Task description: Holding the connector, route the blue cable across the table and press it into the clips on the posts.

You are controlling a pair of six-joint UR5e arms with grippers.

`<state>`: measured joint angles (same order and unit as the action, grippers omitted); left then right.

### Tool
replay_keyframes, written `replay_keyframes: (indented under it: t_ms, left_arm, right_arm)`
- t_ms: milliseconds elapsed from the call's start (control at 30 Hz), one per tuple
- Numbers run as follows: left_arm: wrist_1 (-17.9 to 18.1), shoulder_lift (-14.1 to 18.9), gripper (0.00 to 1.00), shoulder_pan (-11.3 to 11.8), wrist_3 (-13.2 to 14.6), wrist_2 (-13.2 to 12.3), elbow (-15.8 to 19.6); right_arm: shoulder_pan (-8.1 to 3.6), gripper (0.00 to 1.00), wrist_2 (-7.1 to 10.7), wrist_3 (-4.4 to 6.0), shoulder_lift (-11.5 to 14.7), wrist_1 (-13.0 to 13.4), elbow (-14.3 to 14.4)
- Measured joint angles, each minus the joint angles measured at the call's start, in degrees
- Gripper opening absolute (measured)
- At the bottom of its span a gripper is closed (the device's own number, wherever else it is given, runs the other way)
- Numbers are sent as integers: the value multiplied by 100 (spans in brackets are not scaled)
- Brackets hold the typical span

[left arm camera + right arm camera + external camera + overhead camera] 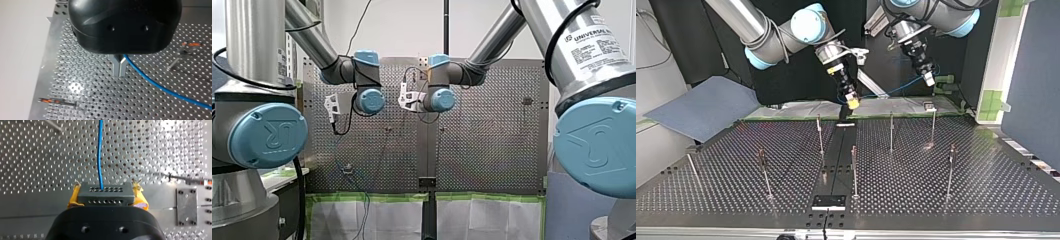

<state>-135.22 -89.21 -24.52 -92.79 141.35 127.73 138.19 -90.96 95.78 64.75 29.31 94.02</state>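
Where the table (961, 200) ends at the top view's far side, both arms reach down from above, their grippers raised off the surface and near each other. My right gripper (106, 195), at that view's left, is closed to the width of the connector (105, 191). This is a dark grey block with rows of small holes, clamped between yellow pads (140, 196).

The cable (100, 152), thin and blue, leaves the connector's upper face and runs straight ahead of the gripper over the perforated metal. My left gripper (119, 67), at the top view's right, has its metal fingers (115, 67) pinched together on the cable, which comes out beside them and trails away across the table.

In the top view the cable spans the gap between the two grippers in a shallow sag, above the table's far edge. Posts (891, 131), thin and upright, stand spaced over the table on the near side of the grippers, apart from the cable. Clips (191, 44) with orange marks top two posts in the left wrist view, and the cable lies clear of both.
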Motion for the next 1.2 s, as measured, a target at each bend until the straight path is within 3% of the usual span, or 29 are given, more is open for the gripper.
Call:
replay_keyframes:
  t_ms: [200, 400, 833, 1200]
  left_arm:
    - [-296, 240, 0, 109, -27, -23, -102]
    - [-557, 280, 0, 331, 47, -124, -217]
    - [-658, 277, 0, 952, 92, -725, -404]
    - [-902, 236, 0, 1554, 36, -1220, -924]
  right_arm:
    - [134, 0, 2, 3, -48, -243, -336]
    - [191, 0, 0, 4, -51, -532, -636]
    - [276, 0, -21, 13, -53, -1161, -1306]
    - [269, 0, -19, 148, -184, -1473, -1853]
